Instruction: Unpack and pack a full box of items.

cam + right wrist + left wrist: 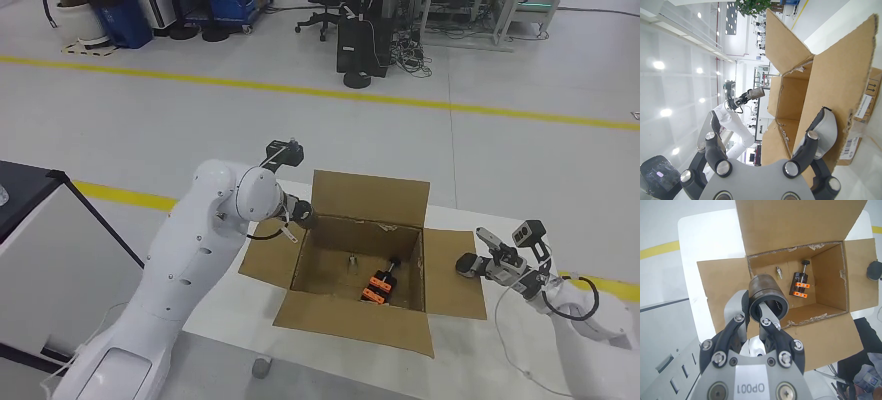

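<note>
- Where it stands on the white desk point(452, 222), the cardboard box point(370, 195) is open at the top, with all four flaps open and the far one slanting upward.
- Box floor: two items lie here.
  - A small metal fitting point(778, 271) lies near the middle of the floor.
  - A black-and-orange vise point(799, 284) lies just beside the fitting without touching it. Its screw handle points toward the far wall.
- Metal cylinder point(766, 291): a dark hollow sleeve with a groove around its body. It is outside the box, held in the air over the left flap and close to the left rim. The right wrist view shows it clear of the cardboard.
- Left tool point(753, 305): clamped on the wall of the metal cylinder, with one finger inside the bore and the other on the outer surface. The open end of the bore faces the wrist camera.
- Right tool point(768, 117): fingers spread wide, holding nothing. It sits at the outer edge of the right flap.
  - One finger point(826, 123) lies along the face of that flap. Whether it presses on the cardboard cannot be determined.
  - The other finger stands well clear of the flap.
- Paper labels point(851, 147) are stuck to the outer side wall of the box below the right flap.
</note>
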### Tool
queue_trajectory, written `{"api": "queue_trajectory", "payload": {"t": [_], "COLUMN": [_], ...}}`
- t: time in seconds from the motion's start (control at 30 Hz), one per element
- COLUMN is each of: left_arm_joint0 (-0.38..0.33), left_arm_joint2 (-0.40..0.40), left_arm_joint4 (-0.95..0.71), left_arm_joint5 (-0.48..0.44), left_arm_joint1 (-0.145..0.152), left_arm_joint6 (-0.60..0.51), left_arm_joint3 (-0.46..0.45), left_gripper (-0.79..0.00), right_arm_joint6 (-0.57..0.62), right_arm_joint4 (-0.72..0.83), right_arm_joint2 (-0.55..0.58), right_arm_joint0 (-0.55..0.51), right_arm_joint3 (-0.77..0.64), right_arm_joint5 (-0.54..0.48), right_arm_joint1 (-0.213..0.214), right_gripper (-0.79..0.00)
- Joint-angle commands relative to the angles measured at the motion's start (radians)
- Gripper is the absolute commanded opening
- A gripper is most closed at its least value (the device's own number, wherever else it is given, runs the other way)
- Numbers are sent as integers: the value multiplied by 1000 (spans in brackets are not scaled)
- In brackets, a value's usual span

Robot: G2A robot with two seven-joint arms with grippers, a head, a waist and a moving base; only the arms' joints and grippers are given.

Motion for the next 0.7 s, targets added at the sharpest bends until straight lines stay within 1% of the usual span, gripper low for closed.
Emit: {"api": "queue_trajectory", "payload": {"t": [0.0, 0.03, 0.07, 0.17, 0.2, 0.27, 0.4, 0.57, 0.67], "left_arm_joint0": [13, 17, 18, 27, 35, 52, 93, 155, 210], "left_arm_joint2": [-6, -11, -25, -61, -84, -130, -242, -364, -406], "left_arm_joint4": [18, 25, 47, 103, 104, 157, 218, 240, 282], "left_arm_joint5": [7, 10, 37, 48, 50, 54, 57, 52, 50], "left_arm_joint1": [2, 3, 6, 14, 16, 24, 32, 27, 20], "left_arm_joint6": [33, 37, 42, 49, 50, 55, 57, 52, 50], "left_arm_joint3": [8, 8, 8, 0, -6, -18, -29, -47, -49], "left_gripper": [-785, -785, -785, -785, -785, -785, -785, -785, -785], "right_arm_joint6": [0, 0, 0, 0, 0, 0, 0, 0, 0], "right_arm_joint4": [0, 0, 0, 0, 0, 0, 0, 0, 0], "right_arm_joint2": [0, 0, 0, 0, 0, 0, 0, 0, 0], "right_arm_joint0": [0, 0, 0, 0, 0, 0, 0, 0, 0], "right_arm_joint3": [0, 0, 0, 0, 0, 0, 0, 0, 0], "right_arm_joint5": [0, 0, 0, 0, 0, 0, 0, 0, 0], "right_arm_joint1": [0, 0, 0, 0, 0, 0, 0, 0, 0], "right_gripper": [0, 0, 0, 0, 0, 0, 0, 0, 0]}}
